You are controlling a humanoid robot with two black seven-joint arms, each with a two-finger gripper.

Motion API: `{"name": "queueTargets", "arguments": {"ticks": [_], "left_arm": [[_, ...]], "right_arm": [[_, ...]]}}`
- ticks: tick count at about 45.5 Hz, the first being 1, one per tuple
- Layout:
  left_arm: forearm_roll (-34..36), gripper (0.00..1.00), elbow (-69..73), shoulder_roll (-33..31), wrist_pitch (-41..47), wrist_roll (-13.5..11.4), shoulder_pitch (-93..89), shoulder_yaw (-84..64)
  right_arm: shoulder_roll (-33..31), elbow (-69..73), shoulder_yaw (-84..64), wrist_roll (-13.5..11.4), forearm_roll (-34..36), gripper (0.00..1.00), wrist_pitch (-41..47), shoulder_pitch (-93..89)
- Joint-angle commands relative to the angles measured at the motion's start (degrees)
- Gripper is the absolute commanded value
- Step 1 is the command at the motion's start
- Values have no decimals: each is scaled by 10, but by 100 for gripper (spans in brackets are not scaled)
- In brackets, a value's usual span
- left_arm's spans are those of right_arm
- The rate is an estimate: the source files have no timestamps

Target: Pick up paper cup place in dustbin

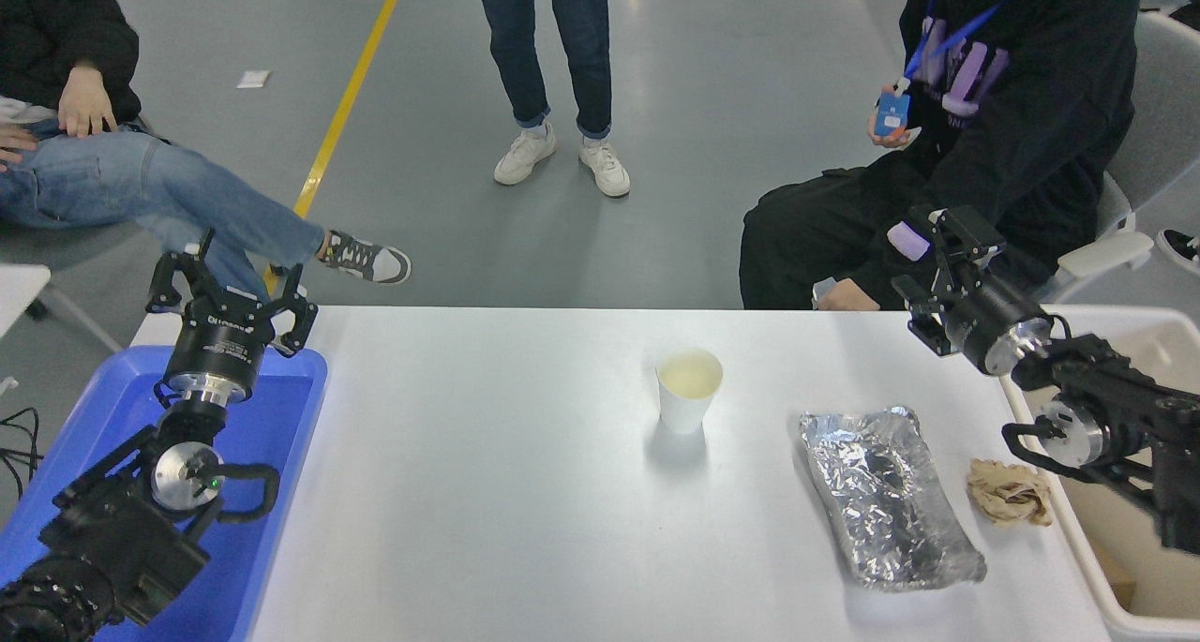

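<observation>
At the left, the left gripper (230, 281) is parked with jaws spread above a blue tray (272, 492). The paper cup (689, 389) stands upright and untouched mid-table, well apart from the right gripper (937, 262), raised empty with fingers apart beside the dustbin (1069, 520). The reach has not begun; the right gripper must be brought down around the cup.

Paper cup upright mid-table, both grippers apart from it

The paper cup (689, 391) stands between the blue tray (272, 492) at left and the foil packet (886, 497) at right. The right gripper (928, 258), fingers spread, hangs by the dustbin (1078, 520); the left gripper (230, 286), also spread, sits over the blue tray.
</observation>
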Motion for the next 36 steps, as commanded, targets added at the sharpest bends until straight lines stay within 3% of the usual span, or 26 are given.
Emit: {"name": "queueTargets", "arguments": {"ticks": [1, 12, 23, 26, 30, 36], "left_arm": [[1, 98, 0, 0, -1, 0, -1, 1], [1, 98, 0, 1, -2, 0, -1, 2], [1, 98, 0, 1, -1, 0, 0, 2], [1, 98, 0, 1, -1, 0, 0, 2], [1, 98, 0, 1, -1, 0, 0, 1], [1, 98, 0, 1, -1, 0, 0, 1]], "right_arm": [[-13, 85, -331, -1, 17, 100, 48, 229], [65, 112, -579, 0, 7, 100, 242, 426], [164, 153, -650, -3, 6, 100, 342, 569], [207, 167, -670, -15, 1, 100, 345, 601], [229, 179, -666, -59, 5, 100, 351, 629], [257, 208, -634, -189, 16, 100, 352, 658]]}}
